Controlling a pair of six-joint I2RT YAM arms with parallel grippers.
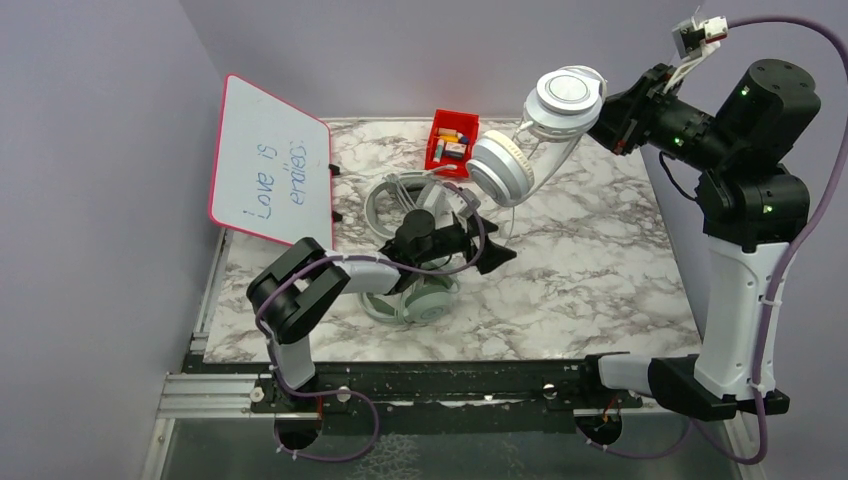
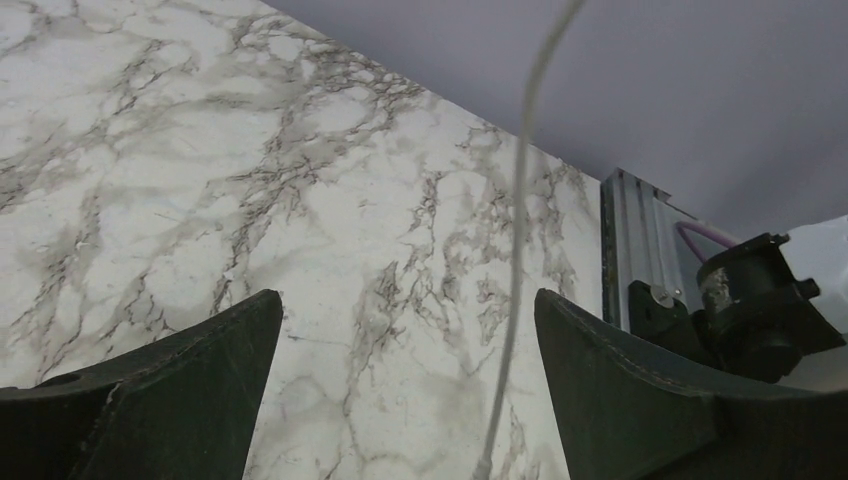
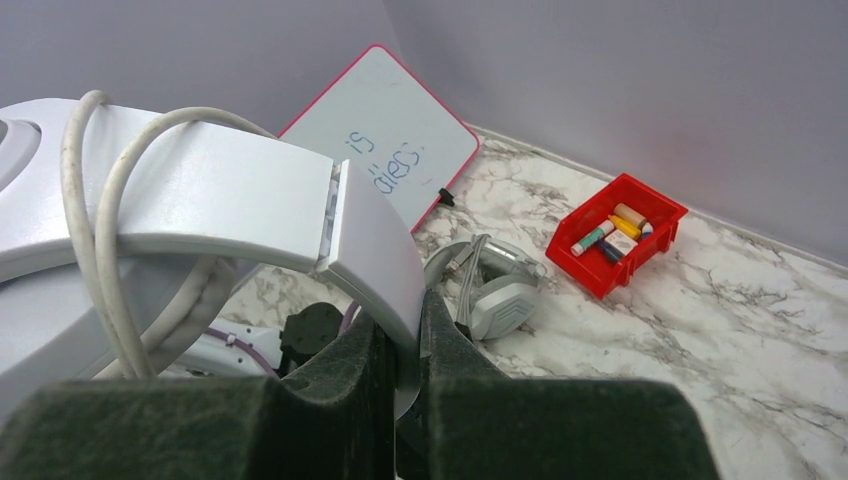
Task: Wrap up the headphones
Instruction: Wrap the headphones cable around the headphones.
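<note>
Right tool (image 3: 402, 345) clamps grey-white headset (image 3: 220, 190), earcup (image 3: 45, 310) cropped, cable (image 3: 105, 250) seemingly looped.

table (image 1: 600, 270): white marble top with grey veins, metal rail along the near edge
red bin (image 1: 447, 167): on the table at the far edge, near the middle; holds small coloured bits, too small to name
whiteboard (image 1: 270, 175): red-framed, stands tilted at the far left corner, blue handwriting on it
pale grey headset (image 1: 372, 205): on the marble between whiteboard and red bin, thin cable on it
mint-green headset (image 1: 430, 300): flat on the marble, nearer the front, left of middle, partly hidden
</note>
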